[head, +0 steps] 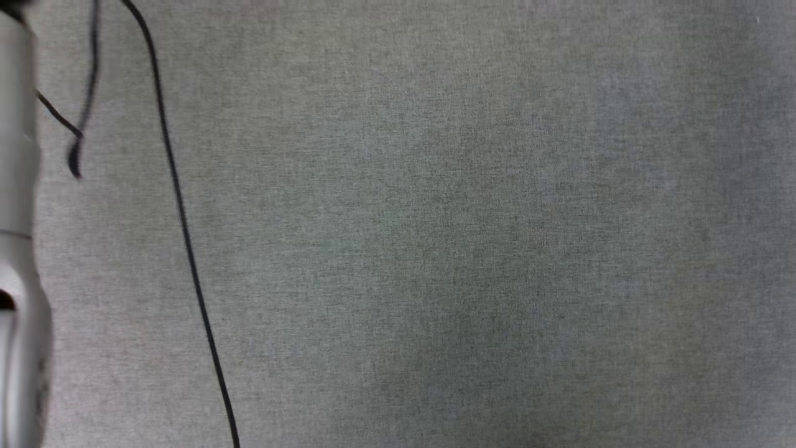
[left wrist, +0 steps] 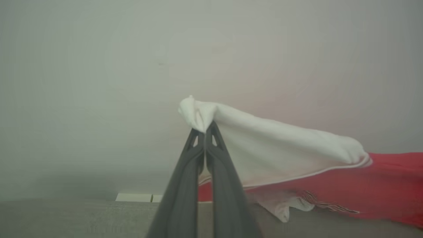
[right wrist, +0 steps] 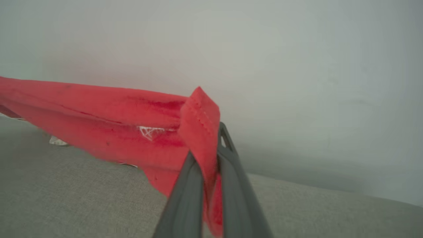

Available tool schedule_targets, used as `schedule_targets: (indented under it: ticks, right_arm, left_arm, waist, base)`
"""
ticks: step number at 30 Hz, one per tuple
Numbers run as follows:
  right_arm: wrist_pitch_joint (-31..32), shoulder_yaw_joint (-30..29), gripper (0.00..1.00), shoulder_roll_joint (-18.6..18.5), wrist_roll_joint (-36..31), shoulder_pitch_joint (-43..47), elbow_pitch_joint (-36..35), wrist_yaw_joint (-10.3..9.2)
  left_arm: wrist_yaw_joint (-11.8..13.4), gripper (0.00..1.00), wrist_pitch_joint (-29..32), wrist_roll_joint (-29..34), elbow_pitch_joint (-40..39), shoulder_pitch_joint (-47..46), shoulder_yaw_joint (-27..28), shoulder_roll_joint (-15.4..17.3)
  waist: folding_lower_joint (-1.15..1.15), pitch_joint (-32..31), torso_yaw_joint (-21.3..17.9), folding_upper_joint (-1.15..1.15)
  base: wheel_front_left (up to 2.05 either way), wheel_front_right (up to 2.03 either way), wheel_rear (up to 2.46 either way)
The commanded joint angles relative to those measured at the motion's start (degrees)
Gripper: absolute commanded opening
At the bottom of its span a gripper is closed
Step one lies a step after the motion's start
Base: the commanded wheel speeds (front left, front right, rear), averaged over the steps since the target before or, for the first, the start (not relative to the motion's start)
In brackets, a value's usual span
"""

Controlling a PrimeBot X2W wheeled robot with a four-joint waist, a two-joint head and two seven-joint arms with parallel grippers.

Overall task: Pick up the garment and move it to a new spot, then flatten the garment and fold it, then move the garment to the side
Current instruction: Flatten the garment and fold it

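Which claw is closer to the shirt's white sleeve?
Left. The left claw is pinching the white sleeve itself. The right claw is shut on a red edge of the shirt instead.

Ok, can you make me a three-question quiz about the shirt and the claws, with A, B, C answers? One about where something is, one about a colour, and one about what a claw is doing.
1. In the head view, where does the black cable run?
A. down the left side
B. through the middle
C. down the right side

2. What colour is the cloth pinched in the right claw?
A. blue
B. red
C. green

3. What is the left claw doing?
A. standing wide open
B. shut on nothing
C. shut on the shirt

Answers:
1 A: the cable crosses the grey surface near the left edge.
2 B: a red stitched edge is clamped in it.
3 C: white cloth of the shirt bunches where it closes.
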Motion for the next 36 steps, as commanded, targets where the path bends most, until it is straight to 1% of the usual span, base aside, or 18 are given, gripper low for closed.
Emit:
schedule_targets:
  ticks: [1,6,8,10,14,19,26,30,36]
  right_arm:
    - [-0.8,0.8,0.00,0.0,0.7,2.2,0.0,-0.10]
    - [-3.9,4.5,0.00,-0.5,5.3,12.8,-0.6,-0.10]
    - [-4.6,6.0,0.00,-0.7,7.0,17.1,-1.3,-0.09]
    - [-4.7,7.5,0.00,-1.3,8.8,21.7,-1.7,-0.10]
    - [-5.6,10.0,0.00,-2.9,11.4,29.1,-3.4,-0.10]
    - [-5.2,12.3,0.00,-5.0,14.6,37.8,-5.9,-0.11]
    - [-5.7,13.6,0.00,-7.6,16.9,50.0,-10.4,-0.12]
    - [-5.7,13.3,0.00,-8.3,16.8,56.9,-13.7,-0.12]
    - [-4.7,9.8,0.00,-8.3,16.9,68.7,-18.9,-0.12]
  left_arm:
    - [-0.4,0.00,-0.7,-0.8,0.2,2.2,0.3,-0.1]
    - [-2.0,0.00,-3.1,-3.2,1.5,13.7,0.9,-1.7]
    - [-2.5,0.00,-3.7,-4.1,1.8,18.6,1.4,-1.3]
    - [-3.0,0.00,-4.3,-4.9,1.4,23.9,1.5,-1.9]
    - [-3.0,0.00,-5.2,-5.9,-0.9,33.3,2.6,-1.6]
    - [-1.0,0.00,-5.6,-6.8,-6.1,45.0,4.1,-1.3]
    - [2.7,0.00,-5.2,-8.4,-15.0,60.5,5.8,-1.4]
    - [5.9,0.00,-3.7,-9.2,-21.7,69.8,6.3,-1.7]
    - [11.5,0.00,0.2,-10.5,-33.0,83.0,6.9,-2.3]
  waist:
    - [0.00,-0.7,0.4,0.00]
    - [0.00,-5.5,0.7,0.00]
    - [0.00,-7.4,0.5,0.00]
    - [0.00,-9.6,0.5,0.00]
    - [0.00,-13.9,0.6,0.00]
    - [0.00,-18.8,0.8,0.00]
    - [0.00,-26.3,1.2,0.00]
    - [0.00,-29.8,0.9,0.00]
    - [0.00,-34.1,1.2,0.00]
  base:
    - [0.00,0.00,0.00]
    - [0.00,0.00,0.00]
    - [0.00,0.00,0.00]
    - [0.00,0.00,0.00]
    - [0.00,0.00,0.00]
    - [0.00,0.00,0.00]
    - [0.00,0.00,0.00]
    - [0.00,0.00,0.00]
    - [0.00,0.00,0.00]
